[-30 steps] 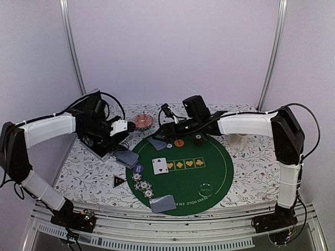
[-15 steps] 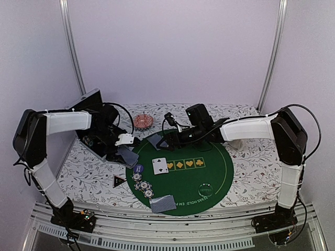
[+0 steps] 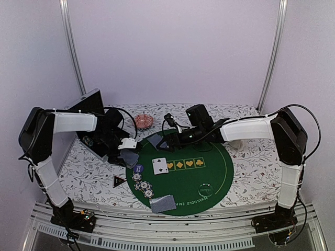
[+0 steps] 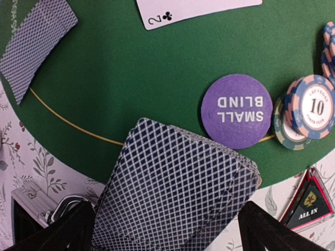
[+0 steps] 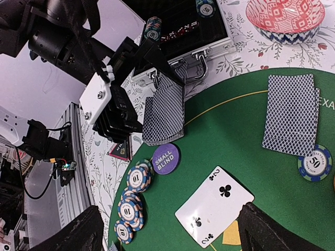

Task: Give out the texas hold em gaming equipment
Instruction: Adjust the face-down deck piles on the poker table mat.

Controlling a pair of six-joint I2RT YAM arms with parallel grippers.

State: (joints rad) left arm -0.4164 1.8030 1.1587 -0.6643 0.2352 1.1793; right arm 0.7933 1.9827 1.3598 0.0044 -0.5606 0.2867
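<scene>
Our left claw (image 4: 166,209) is open around a stack of lattice-backed grey-blue playing cards (image 4: 172,178), at the rim of the round green felt mat (image 4: 131,63). Our right claw (image 5: 170,209) gapes empty. We judge the cards light and slick, likely to fan, so we should pinch squarely across the edges.

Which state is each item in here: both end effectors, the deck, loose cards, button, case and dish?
Grey-blue diamond-backed deck of cards, not gripped, tilted over the green mat edge.
Left end effector, open around that deck.
Right end effector, open and empty.
White two of clubs card, face up.
Far pair of grey-blue cards, face down.
Purple round small blind button, lettering up.
Silver metal chip case, open.
Pink patterned dish, upright.
</scene>
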